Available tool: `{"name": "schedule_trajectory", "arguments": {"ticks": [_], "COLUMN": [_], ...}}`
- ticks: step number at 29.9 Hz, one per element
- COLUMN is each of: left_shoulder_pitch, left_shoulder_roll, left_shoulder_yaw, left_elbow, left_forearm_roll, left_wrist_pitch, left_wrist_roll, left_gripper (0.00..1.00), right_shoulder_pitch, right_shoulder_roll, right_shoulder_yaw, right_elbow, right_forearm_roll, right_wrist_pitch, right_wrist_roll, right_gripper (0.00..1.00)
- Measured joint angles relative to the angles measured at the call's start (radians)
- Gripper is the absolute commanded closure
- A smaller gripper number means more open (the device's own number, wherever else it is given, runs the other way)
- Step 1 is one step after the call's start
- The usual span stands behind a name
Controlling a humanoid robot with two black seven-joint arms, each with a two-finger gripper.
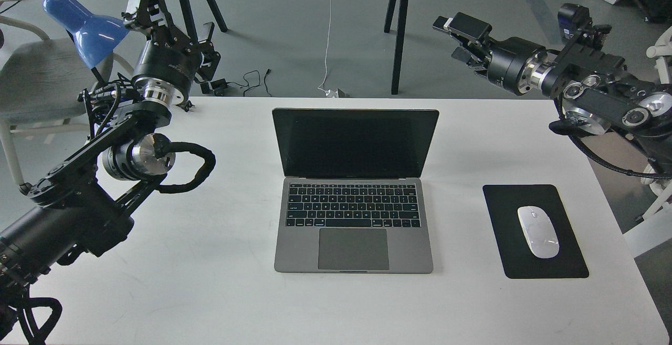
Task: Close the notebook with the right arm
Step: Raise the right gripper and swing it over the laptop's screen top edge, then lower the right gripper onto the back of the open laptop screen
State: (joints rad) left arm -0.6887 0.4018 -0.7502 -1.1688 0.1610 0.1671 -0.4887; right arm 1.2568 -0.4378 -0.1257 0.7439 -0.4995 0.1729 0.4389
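The notebook (355, 192) is a slim grey laptop lying open in the middle of the white table (220, 292), its black screen upright and facing me. My right arm (593, 93) reaches in from the right edge, behind the table's far right corner. Its gripper (448, 38) points left with its two fingers apart and empty, above and to the right of the screen's top right corner, apart from it. My left gripper (181, 13) is raised at the far left next to the blue lamp, fingers apart and empty.
A black mouse pad (535, 266) with a white mouse (537, 231) lies right of the notebook. A blue lamp (84, 22) stands at the far left. Black table legs (399, 30) and cables (252, 80) are on the floor behind the table.
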Motion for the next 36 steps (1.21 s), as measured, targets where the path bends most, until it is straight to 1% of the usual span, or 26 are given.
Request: {"name": "schedule_trajectory", "arguments": {"ticks": [9,14,22,29,33,36], "left_shoulder_pitch": [0.0,0.0,0.0,0.0,0.0,0.0], "left_shoulder_roll": [0.0,0.0,0.0,0.0,0.0,0.0], "left_shoulder_yaw": [0.0,0.0,0.0,0.0,0.0,0.0], "left_elbow": [0.0,0.001,0.002,0.002,0.002,0.002], "left_forearm_roll": [0.0,0.001,0.002,0.002,0.002,0.002], "left_wrist_pitch": [0.0,0.0,0.0,0.0,0.0,0.0], "left_wrist_roll": [0.0,0.0,0.0,0.0,0.0,0.0], "left_gripper": [0.0,0.0,0.0,0.0,0.0,0.0], "right_shoulder_pitch": [-0.003,-0.003,0.013,0.014,0.014,0.013], "right_shoulder_roll": [0.167,0.232,0.352,0.418,0.426,0.427], "right_shoulder_yaw": [-0.01,-0.025,-0.124,-0.195,-0.209,-0.21], "right_elbow": [-0.121,-0.182,-0.346,-0.396,-0.394,-0.386], "right_forearm_roll": [0.005,-0.01,-0.014,-0.014,-0.01,-0.007], "right_wrist_pitch": [0.006,0.045,0.101,0.108,0.111,0.134], "right_wrist_roll": [-0.002,-0.008,-0.012,-0.011,-0.011,-0.01], "right_gripper": [0.0,0.0,0.0,0.0,0.0,0.0]}}
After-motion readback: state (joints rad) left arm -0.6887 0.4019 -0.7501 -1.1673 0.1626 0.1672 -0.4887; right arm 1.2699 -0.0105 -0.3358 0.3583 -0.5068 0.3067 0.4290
